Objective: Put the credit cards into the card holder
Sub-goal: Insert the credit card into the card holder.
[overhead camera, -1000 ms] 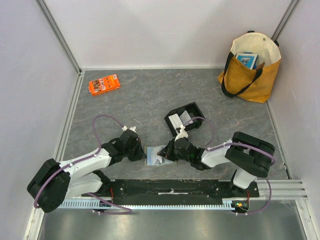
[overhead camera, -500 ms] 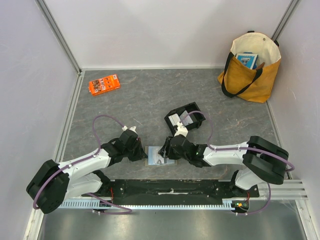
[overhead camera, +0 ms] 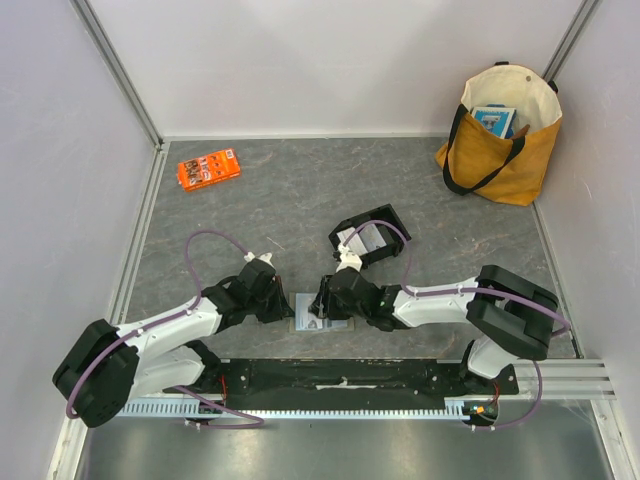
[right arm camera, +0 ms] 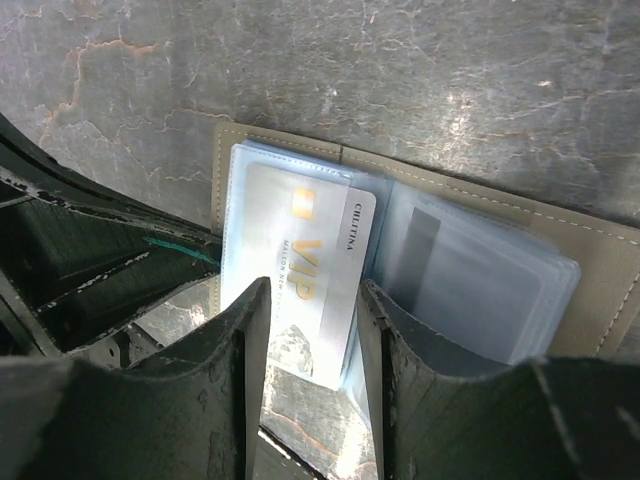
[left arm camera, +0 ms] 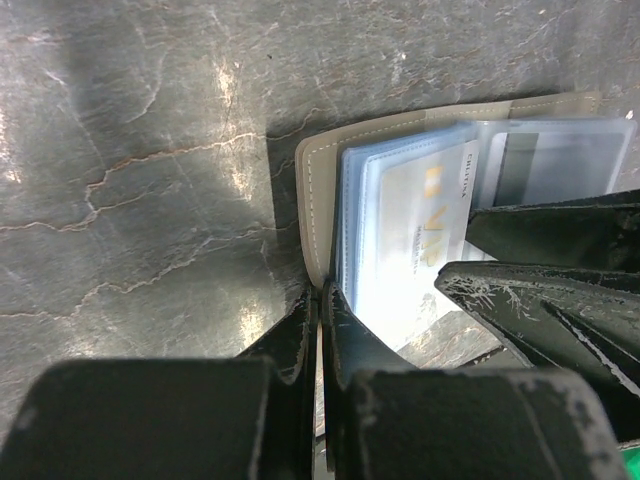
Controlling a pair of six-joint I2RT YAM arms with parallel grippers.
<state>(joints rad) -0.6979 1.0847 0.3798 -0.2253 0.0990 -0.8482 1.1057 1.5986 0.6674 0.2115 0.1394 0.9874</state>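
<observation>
Though inside released right hand [right arm camera: 312, 295], credit card [right arm camera: 300, 245] flat on card holder [right arm camera: 605, 265] in clenched left hand [left arm camera: 318, 300].

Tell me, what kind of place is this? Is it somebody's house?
Probably a robot test booth, not a house: plain white walls, metal posts, a grey stone-patterned table, plus a left arm and right arm bolted to a rail.

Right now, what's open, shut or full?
Taupe-grey wallet-like card holder: open flat.
White plastic VIP credit card: partly in a clear sleeve.
Left tool: shut on the holder's edge.
Right tool: open, astride the card.
Black open tray: holding pale cards.
Mustard fabric tote bag: upright, open.
Orange flat packet: lying flat.
</observation>
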